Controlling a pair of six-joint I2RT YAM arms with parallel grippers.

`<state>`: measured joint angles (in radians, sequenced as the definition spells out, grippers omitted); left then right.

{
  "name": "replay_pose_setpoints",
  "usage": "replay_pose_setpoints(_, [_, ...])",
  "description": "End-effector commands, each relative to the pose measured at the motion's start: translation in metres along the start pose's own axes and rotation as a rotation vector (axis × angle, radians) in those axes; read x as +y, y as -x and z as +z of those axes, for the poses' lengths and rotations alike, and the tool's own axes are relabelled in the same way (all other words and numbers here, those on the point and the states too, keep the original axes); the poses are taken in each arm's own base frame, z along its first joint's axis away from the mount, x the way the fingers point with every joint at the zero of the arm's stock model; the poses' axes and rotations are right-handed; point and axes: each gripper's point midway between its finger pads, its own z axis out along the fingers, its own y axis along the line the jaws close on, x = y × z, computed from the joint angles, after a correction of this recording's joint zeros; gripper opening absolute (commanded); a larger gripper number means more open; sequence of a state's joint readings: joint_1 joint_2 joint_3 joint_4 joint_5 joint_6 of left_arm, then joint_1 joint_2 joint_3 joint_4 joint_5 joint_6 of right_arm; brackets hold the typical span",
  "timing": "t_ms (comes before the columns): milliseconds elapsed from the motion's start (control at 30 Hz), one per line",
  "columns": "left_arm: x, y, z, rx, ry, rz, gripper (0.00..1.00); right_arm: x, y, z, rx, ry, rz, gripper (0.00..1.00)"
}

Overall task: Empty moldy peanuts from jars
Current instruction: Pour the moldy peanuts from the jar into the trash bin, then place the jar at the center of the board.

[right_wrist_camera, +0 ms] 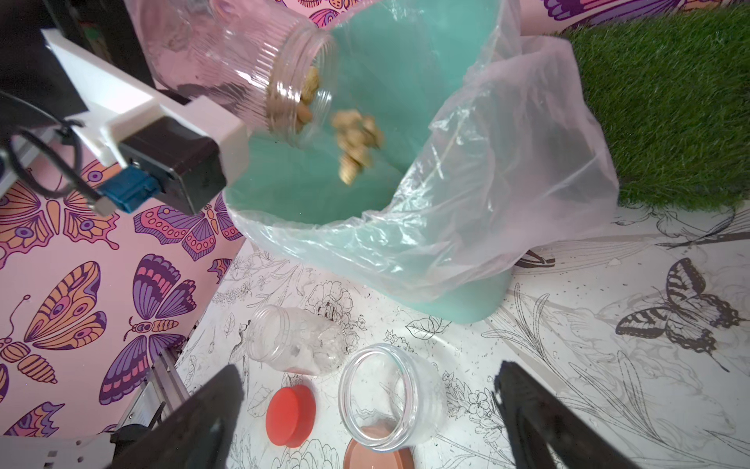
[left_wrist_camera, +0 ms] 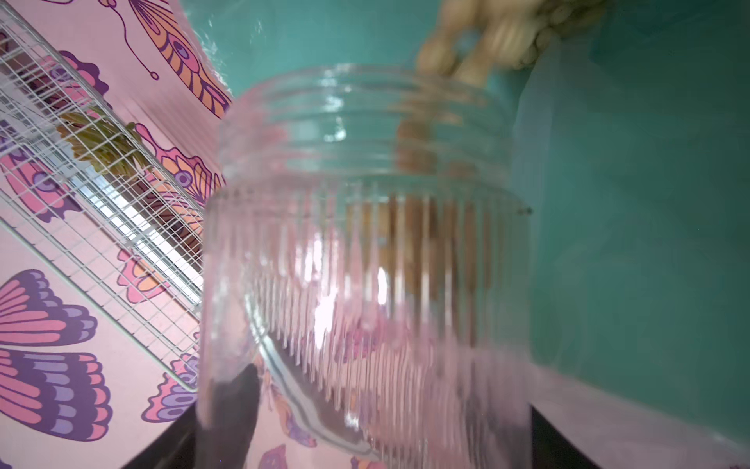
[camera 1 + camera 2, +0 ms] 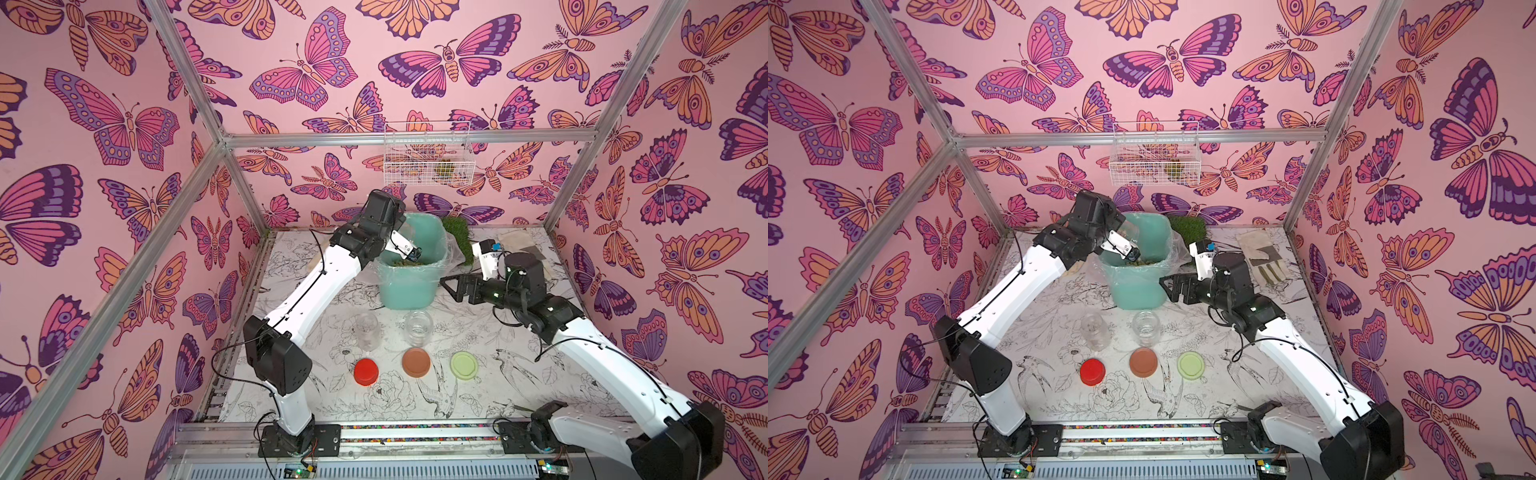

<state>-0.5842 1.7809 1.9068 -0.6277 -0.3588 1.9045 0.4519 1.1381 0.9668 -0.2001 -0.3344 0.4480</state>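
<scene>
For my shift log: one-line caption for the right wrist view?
Tilted clear jar pours moldy peanuts into the plastic-lined teal bin; two uncapped jars stand nearby.

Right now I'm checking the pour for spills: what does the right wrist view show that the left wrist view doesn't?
Only the right wrist view: two lidless jars on the table, the red lid, the grass mat. Only the left wrist view: the wire basket on the wall. Both: the tilted jar, moldy peanuts spilling from its mouth, the teal bin.
</scene>
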Motion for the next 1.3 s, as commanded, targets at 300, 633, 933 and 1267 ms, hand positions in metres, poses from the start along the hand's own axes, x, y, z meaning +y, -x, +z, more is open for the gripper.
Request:
replay_pose_setpoints(300, [0.041, -0.013, -0.018, 0.071, 0.125, 0.062, 0.0, 0.0, 0.008, -0.007, -0.046, 0.006, -0.004, 0.99])
replay_pose_setpoints(633, [0.041, -0.011, -0.019, 0.061, 0.133, 0.027, 0.0, -0.004, 0.009, -0.01, -0.067, -0.01, 0.003, 0.99])
replay_pose_setpoints(933, [0.061, -0.014, -0.043, -0.047, 0.238, -0.365, 0.0, 0.002, 0.029, -0.025, -0.129, 0.031, 0.038, 0.99])
replay_pose_setpoints(1267, [0.04, 0.0, -0.085, -0.35, 0.2, -0.756, 0.0, 0.035, 0.055, -0.045, -0.137, 0.171, 0.01, 0.99])
